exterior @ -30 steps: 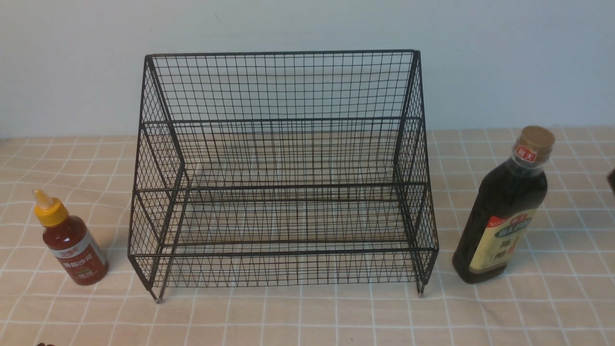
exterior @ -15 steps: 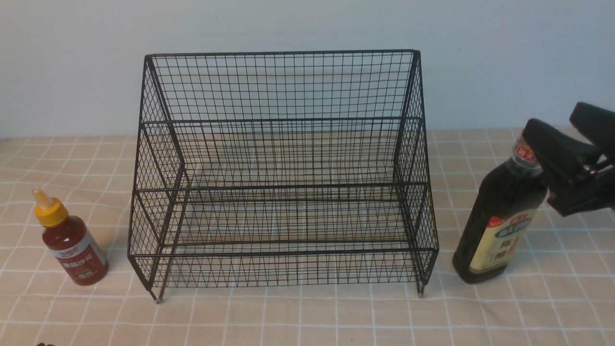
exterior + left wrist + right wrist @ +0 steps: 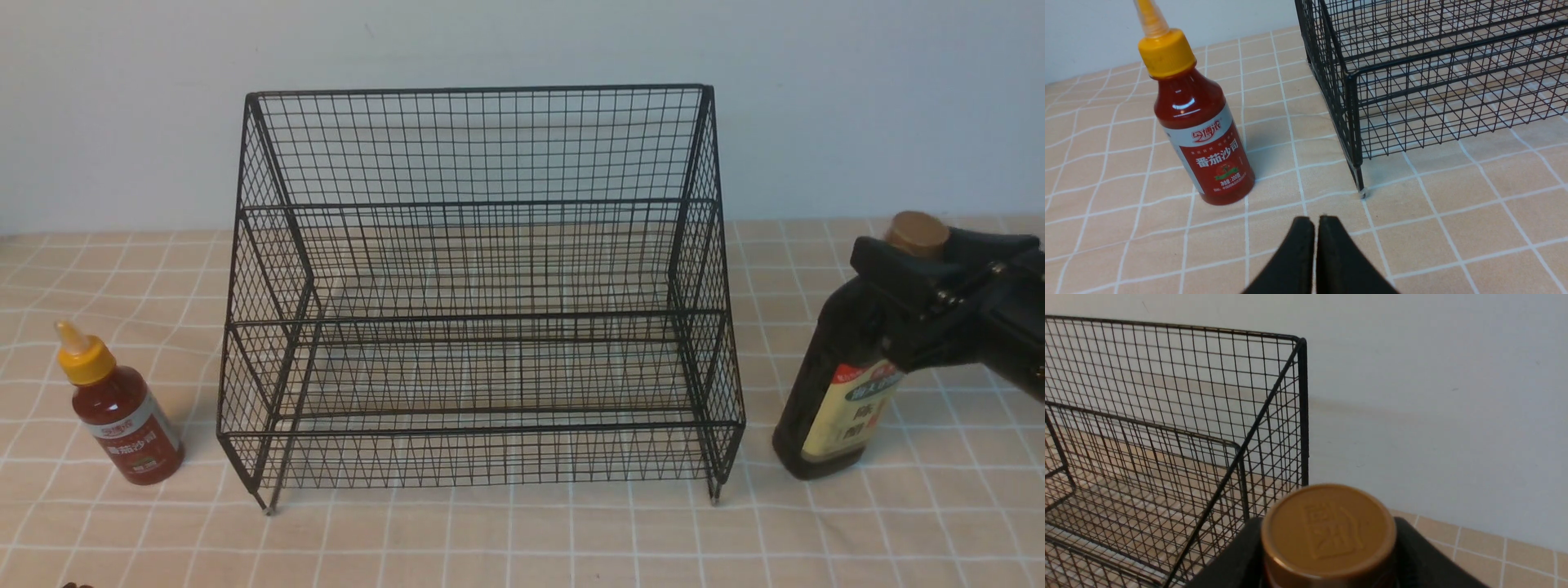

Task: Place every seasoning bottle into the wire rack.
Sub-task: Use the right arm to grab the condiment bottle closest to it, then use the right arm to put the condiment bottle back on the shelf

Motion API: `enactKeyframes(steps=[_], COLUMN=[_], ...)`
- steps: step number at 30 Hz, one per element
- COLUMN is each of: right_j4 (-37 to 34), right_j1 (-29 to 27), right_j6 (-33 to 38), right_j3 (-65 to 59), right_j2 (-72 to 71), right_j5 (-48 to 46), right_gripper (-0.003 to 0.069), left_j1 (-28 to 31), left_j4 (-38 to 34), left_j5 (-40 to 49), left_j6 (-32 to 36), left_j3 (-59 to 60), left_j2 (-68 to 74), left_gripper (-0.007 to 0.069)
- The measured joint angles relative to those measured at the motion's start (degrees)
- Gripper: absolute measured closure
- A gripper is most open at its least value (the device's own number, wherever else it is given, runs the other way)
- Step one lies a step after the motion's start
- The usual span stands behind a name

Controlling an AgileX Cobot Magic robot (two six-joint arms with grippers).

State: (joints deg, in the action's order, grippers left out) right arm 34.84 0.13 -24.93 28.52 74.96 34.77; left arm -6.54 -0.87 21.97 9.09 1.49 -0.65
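Right gripper: we see the right gripper (image 3: 921, 260) closed on the neck of the vinegar bottle (image 3: 841, 384), one black finger (image 3: 880, 265) each side, just under the gold cap (image 3: 916, 231). The wrist cam shows the cap btwn both fingers w/ no gap on either side.

Vinegar bottle: held at the neck. It hangs below the right gripper, leaning a little, w/ its base on the checked cloth (image 3: 522, 539). Cream-green label faces us.

Wire rack: the wire rack (image 3: 482, 327) stands to the left of the right gripper, near but apart from the bottle. Black mesh, two stepped tiers. We see no bottle on either tier. Its top edge sits higher than the gripper.

Left gripper: we see the left gripper (image 3: 1315, 222) w/ fingertips pressed together, nothing btwn them, low over the cloth.

Red sauce bottle: the red sauce bottle (image 3: 1202, 130) stands upright on the cloth just beyond the left gripper's tips, not touched, yellow nozzle cap (image 3: 1165, 51) on top. It is outside the rack, near the rack's left side.

Rack foot: the front-left foot (image 3: 1360, 188) rests on the cloth close ahead of the left gripper, apart from the red bottle.

Backdrop: plain pale wall (image 3: 522, 41) behind the rack, well beyond both grippers.
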Motion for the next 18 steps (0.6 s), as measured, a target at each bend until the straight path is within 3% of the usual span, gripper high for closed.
enactKeyframes(steps=[11, 18], right_j4=[-1.59, 0.21], right_j1=[0.00, 1.72], right_j6=[0.69, -11.04], right_j3=[12.43, 21.57], right_j2=[-10.02, -12.36], right_j5=[-11.39, -18.10], right_gripper=[0.0331, 0.0331], left_j1=[0.00, 0.00], left_j4=[0.00, 0.00], left_j5=[0.00, 0.00], left_j6=[0.00, 0.00], left_j3=[0.00, 0.00], left_j2=[0.00, 0.00], left_gripper=[0.0631, 0.0631])
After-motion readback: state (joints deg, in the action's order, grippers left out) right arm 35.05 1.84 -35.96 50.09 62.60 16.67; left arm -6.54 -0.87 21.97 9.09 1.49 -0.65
